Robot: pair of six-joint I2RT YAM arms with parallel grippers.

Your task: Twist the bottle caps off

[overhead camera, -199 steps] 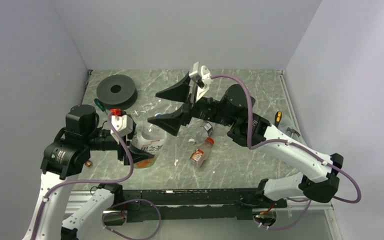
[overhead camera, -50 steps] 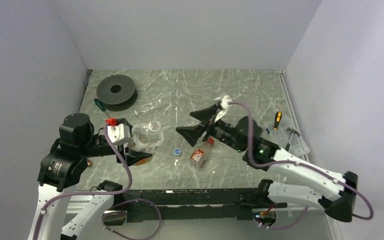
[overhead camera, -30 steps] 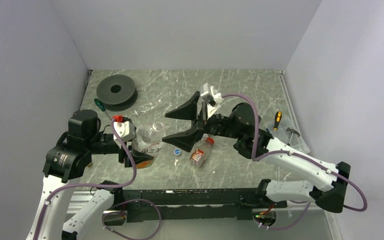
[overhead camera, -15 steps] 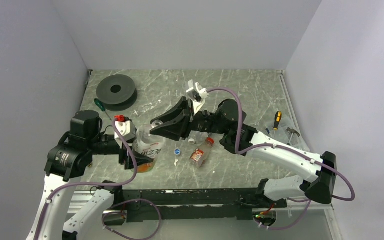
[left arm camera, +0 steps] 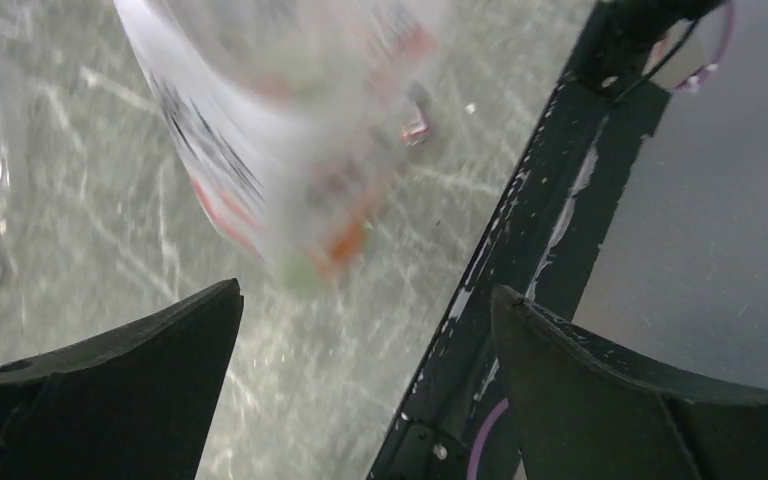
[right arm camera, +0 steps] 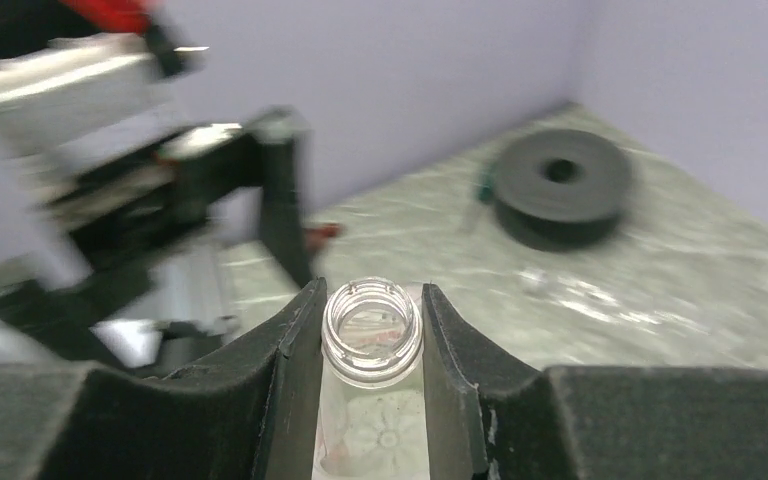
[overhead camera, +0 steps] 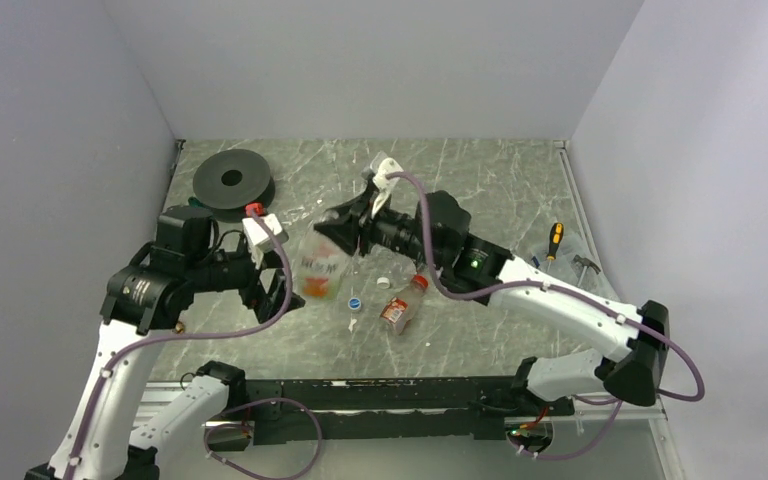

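The right arm's fingers are closed on the bare threaded neck of the large clear plastic bottle with a green, white and orange label, one finger on each side of the open mouth, which carries no cap. The bottle hangs tilted from those fingers, its body reaching toward the left arm. It is blurred, and I cannot tell whether its base touches the grey marbled desk.

The left arm's fingers are spread wide and grip nothing. The bottle's labelled lower end sits ahead of them, over the gap but clear of both fingers.

On the desk, on the near side of the right arm's fingers, lies a small round blue plastic cap, just beyond the bottle's base. A small round white plastic cap lies close beside it, under the right arm. Just beside both lies a small plastic bottle with a red-brown label, on its side, with a small red screw cap on its neck.

Beyond the left arm's fingers, near the back wall, rests a large black disc with a centre hole. Well away from both pairs of fingers, on the right, lies an orange-and-black-handled screwdriver
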